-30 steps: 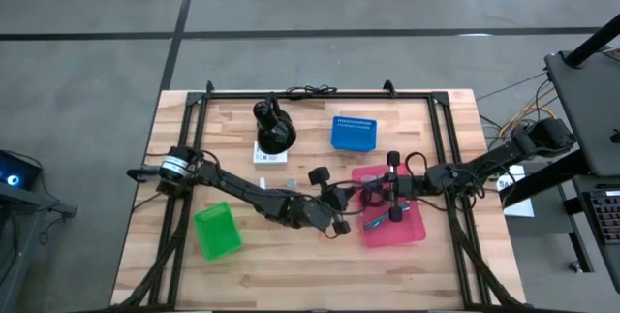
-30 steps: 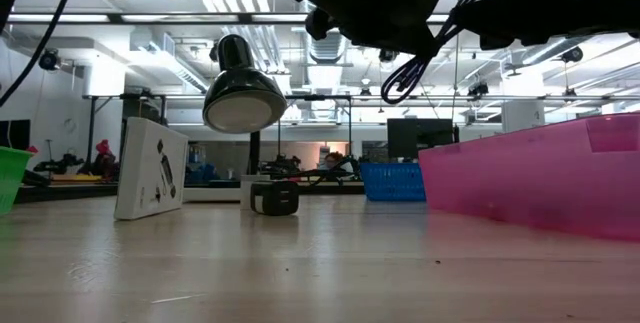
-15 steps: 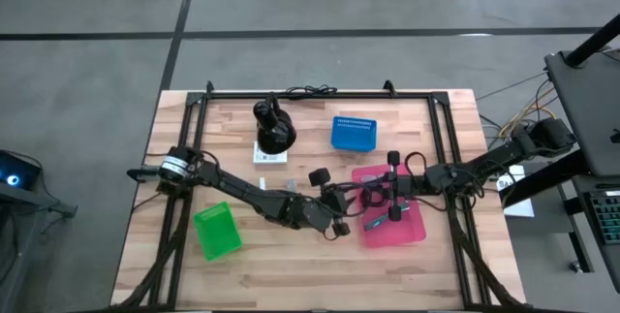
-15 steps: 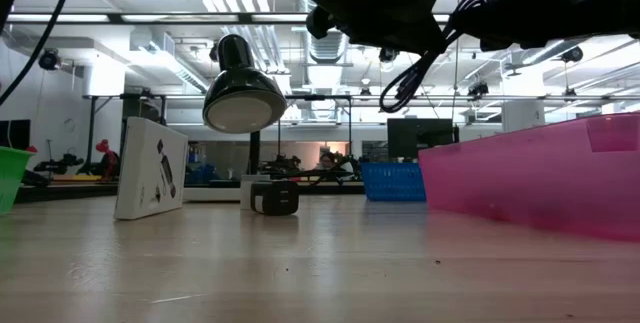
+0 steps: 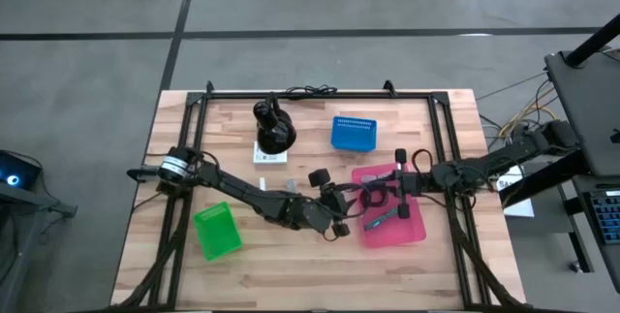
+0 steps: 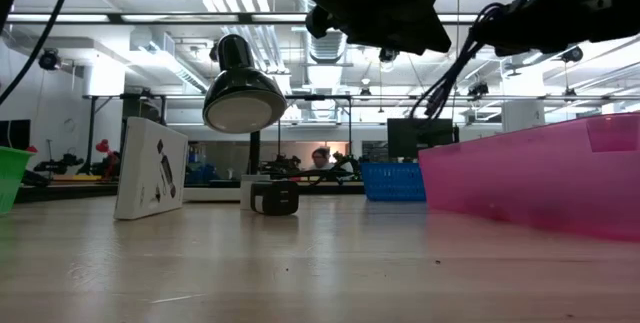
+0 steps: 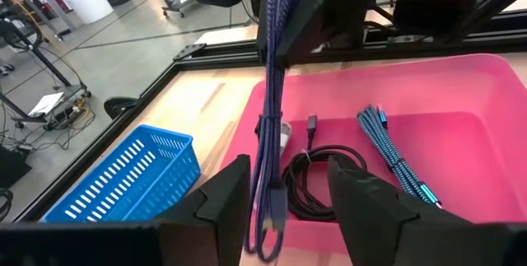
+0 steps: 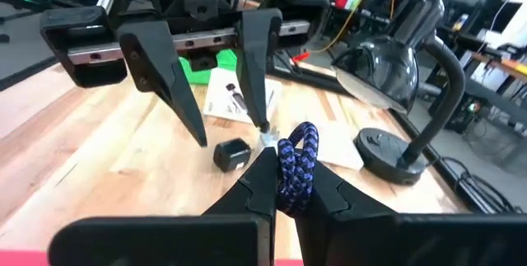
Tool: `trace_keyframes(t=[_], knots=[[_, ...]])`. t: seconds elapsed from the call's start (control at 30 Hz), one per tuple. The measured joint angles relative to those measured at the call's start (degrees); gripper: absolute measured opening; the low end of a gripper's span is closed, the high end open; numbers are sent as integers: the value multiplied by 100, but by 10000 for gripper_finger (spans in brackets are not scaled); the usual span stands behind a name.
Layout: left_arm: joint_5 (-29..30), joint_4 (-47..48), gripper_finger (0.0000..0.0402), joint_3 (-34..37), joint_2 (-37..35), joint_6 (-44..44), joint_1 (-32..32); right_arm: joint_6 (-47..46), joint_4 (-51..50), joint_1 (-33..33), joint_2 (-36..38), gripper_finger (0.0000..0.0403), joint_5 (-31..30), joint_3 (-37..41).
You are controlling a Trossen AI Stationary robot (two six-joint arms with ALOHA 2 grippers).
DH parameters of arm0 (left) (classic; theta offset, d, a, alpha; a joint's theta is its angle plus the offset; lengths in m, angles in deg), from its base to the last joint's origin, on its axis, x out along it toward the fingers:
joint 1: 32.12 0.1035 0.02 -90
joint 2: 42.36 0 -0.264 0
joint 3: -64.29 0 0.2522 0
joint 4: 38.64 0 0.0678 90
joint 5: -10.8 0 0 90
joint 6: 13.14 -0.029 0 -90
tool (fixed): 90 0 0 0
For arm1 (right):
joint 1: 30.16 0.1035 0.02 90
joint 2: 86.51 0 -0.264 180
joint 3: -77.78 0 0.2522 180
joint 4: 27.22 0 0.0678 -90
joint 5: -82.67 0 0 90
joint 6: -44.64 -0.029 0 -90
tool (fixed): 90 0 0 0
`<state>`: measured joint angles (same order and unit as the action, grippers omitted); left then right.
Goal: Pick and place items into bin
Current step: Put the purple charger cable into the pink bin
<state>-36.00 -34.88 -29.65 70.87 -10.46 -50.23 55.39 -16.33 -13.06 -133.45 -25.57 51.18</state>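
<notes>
A: Entry. High view: pink bin [image 5: 415,233] sits right of centre in the frame, on the butcher-block table [image 5: 291,265]. Both grippers meet at its left edge. The right gripper [image 8: 286,185] has its fingers together, pinching a purple braided cable [image 8: 296,163]. The right wrist view shows the cable looped up between the fingertips.

B: And the left gripper [image 7: 288,196]?

A: Jaws apart. In the left wrist view the same purple cable [image 7: 272,93] hangs straight down through the gap, touching neither finger as far as I can judge. Below it, in the bin: a black coiled cable [image 7: 317,179] and a teal braided cable [image 7: 391,155] lying on the pink floor.

B: So the purple cable is above the bin?

A: Above its near wall, I judge, lower centre of that frame. The loose end dangles close to the rim; which side of the wall the tip is on, I cannot tell.

B: Risks?

A: One: if released here, the tail could drape over the wall and pull the rest out onto the table. Two: the hanging length could snag on a left finger, since it runs between them. Three: the loop may cling to the right fingertips on opening.

B: Other things in frame?

A: Blue basket [image 5: 353,133] upper centre, black desk lamp [image 5: 274,129] upper left of it, green bin [image 5: 217,231] lower left. All well apart from the grippers.
</notes>
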Motion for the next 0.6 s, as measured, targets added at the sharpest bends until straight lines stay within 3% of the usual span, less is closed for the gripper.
trace_keyframes(t=[0.3,0.6], knots=[[20,9,148,2,0,2,-7,-405,-1712,0,1145,13,-30,0],[17,11,148,2,0,6,-4,-781,-2590,1,1780,13,-729,15]])
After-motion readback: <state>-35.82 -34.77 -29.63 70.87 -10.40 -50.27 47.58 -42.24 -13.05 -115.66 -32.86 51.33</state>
